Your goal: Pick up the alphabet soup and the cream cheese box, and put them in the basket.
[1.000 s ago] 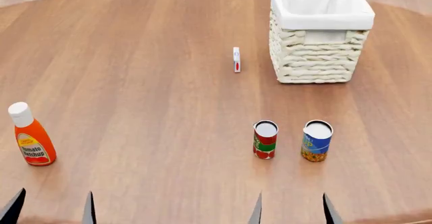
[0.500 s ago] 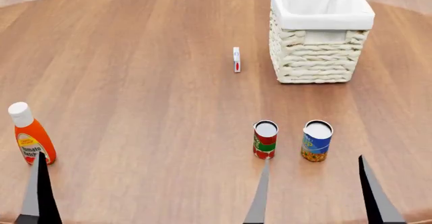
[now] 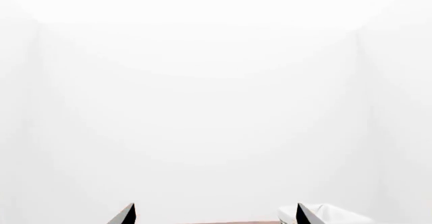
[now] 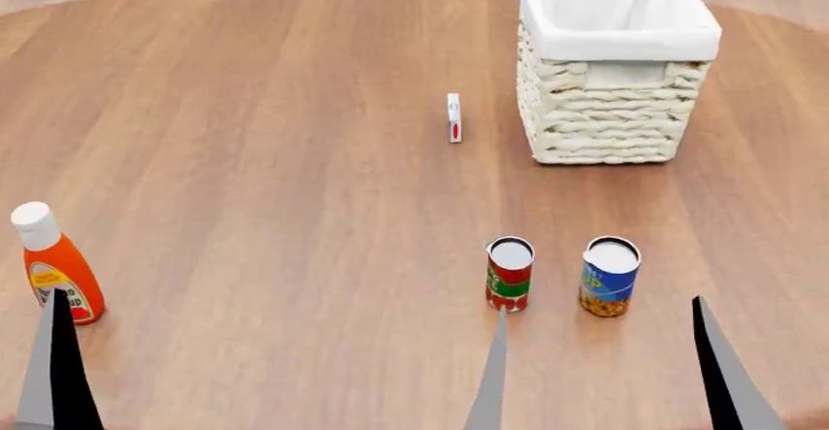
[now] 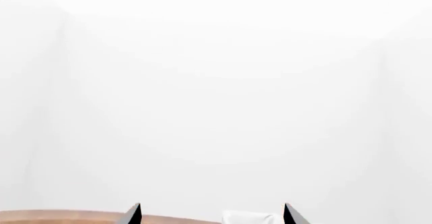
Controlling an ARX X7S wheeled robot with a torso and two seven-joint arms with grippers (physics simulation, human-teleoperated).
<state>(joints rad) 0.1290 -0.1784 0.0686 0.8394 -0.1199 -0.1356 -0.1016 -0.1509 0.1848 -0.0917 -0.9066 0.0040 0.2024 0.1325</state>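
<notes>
A bare simulated test scene, seemingly: round wooden table (image 4: 259, 158) with groceries, featureless white walls (image 3: 216, 82) around.

Ketchup bottle (image 4: 52, 267) upright, table (image 4: 259, 158) left; red-green can (image 4: 510, 273) centre-right.

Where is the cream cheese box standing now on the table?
In the head view, the cream cheese box stands on edge past mid-table, just left of the basket and apart from it, farther away than the two cans.
</notes>
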